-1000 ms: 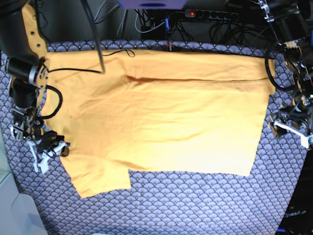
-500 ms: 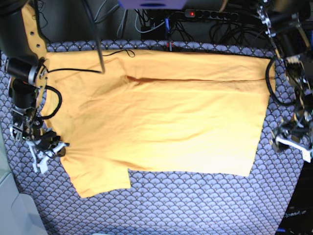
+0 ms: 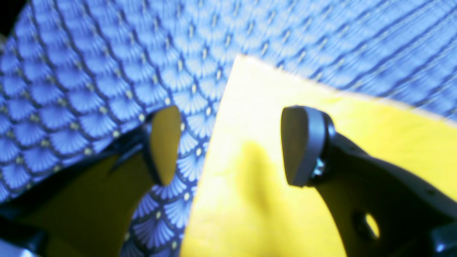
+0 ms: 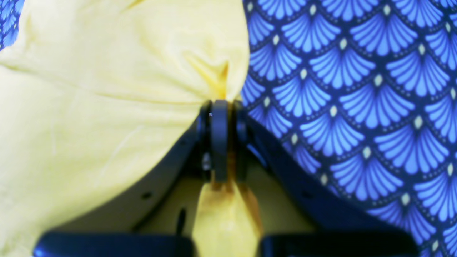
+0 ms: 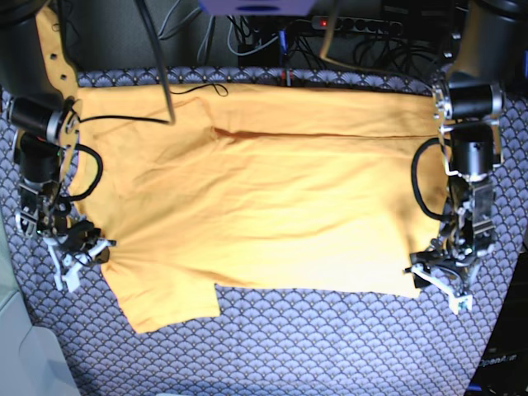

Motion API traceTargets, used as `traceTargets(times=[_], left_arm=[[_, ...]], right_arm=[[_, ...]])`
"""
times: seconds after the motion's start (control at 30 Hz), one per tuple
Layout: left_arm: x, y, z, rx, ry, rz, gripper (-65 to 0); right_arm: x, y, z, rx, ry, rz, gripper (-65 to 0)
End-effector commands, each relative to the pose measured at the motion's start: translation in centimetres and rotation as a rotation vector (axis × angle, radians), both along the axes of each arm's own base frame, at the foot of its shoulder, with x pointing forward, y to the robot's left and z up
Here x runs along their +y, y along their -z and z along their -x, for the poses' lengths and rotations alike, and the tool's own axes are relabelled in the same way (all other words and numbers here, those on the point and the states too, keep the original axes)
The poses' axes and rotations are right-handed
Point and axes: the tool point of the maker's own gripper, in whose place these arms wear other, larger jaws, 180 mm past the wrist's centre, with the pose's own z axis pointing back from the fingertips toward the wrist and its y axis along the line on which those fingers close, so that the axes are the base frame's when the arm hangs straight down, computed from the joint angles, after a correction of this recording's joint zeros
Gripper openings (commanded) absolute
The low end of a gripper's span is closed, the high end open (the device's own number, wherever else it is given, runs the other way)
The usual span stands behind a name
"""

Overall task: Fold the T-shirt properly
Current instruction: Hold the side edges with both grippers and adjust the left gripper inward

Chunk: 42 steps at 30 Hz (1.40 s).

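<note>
The yellow-orange T-shirt (image 5: 272, 198) lies spread flat on the blue fan-patterned cloth (image 5: 330, 346), one sleeve at the lower left. My right gripper (image 5: 97, 247) sits at the shirt's left edge above that sleeve. In the right wrist view this gripper (image 4: 220, 107) is shut on a pinched, puckered fold of the T-shirt (image 4: 107, 89). My left gripper (image 5: 437, 285) hovers at the shirt's lower right corner. In the left wrist view it (image 3: 228, 146) stands open, one of its pads (image 3: 300, 146) over the T-shirt (image 3: 285, 92) and the other over the cloth.
A black cable (image 5: 198, 88) lies across the shirt's upper left. A power strip (image 5: 355, 23) and tangled wires sit behind the table's far edge. A pale grey surface (image 5: 16, 346) borders the cloth at the lower left.
The left arm has swung in from the table's right edge to the shirt's lower right corner, still open. The right gripper has shut on the shirt's left edge.
</note>
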Motion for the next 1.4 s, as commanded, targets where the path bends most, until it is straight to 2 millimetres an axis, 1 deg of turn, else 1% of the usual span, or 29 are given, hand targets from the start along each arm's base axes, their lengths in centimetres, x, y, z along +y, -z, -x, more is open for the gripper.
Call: traceTargets(times=[0.0,0.1,0.17,0.27,0.33,0.43,0.77,0.8,0.87,0.93,1.03,1.3,1.33,1.37], left_arm=[[1.6,-2.5,-1.8,-0.064,-0.026,-0.022,-22.2],[2.2,-0.5,-1.7,-0.038,-0.039,-0.029,-22.1],[2.4,-0.6,-2.1,-0.048,-0.041,-0.04,-22.1],[2.4,-0.2,-2.1,-0.035,-0.036,-0.05,-22.1],[2.2,-0.5,-2.4,-0.057,-0.033,-0.054,-22.1],[1.1,-0.5,-2.8,-0.083,-0.021,-0.044,-22.1],[1.0,-0.3,-2.8,-0.088,-0.022,-0.041,-22.1],[1.0,-0.1,-2.6,-0.082,-0.022,-0.042,-22.1],[1.0,1.2,-1.8,-0.059,-0.028,-0.035,-22.1],[1.1,1.6,-1.6,-0.078,-0.034,-0.035,-22.1],[1.1,2.9,-0.8,-0.062,-0.043,-0.027,-22.1],[1.1,3.1,-0.7,-0.059,-0.029,-0.05,-22.1],[1.0,3.2,-0.7,-0.054,-0.017,-0.062,-22.1],[0.2,3.3,-0.9,-0.049,0.004,-0.071,-22.1]], right_arm=[[-1.0,-2.8,-2.0,-0.081,0.018,0.007,-65.0],[-1.0,-2.8,-2.0,-0.081,0.018,0.007,-65.0],[-1.1,-2.8,-1.9,-0.081,0.019,0.008,-65.0],[-1.1,-2.8,-1.9,-0.082,0.019,0.008,-65.0],[-1.1,-2.8,-1.9,-0.08,0.019,0.008,-65.0],[-1.1,-2.8,-1.9,-0.08,0.019,0.008,-65.0],[-1.1,-2.9,-2.0,-0.082,0.019,0.008,-65.0],[-1.1,-2.8,-1.9,-0.08,0.019,0.008,-65.0],[-1.1,-2.8,-1.9,-0.08,0.019,0.008,-65.0],[-1.1,-2.8,-1.9,-0.08,0.019,0.008,-65.0],[-1.1,-2.8,-1.9,-0.08,0.019,0.008,-65.0],[-1.1,-2.6,-1.8,-0.075,0.017,0.011,-65.0],[-1.1,-2.6,-1.8,-0.075,0.017,0.011,-65.0],[-1.1,-2.6,-1.8,-0.075,0.017,0.011,-65.0]])
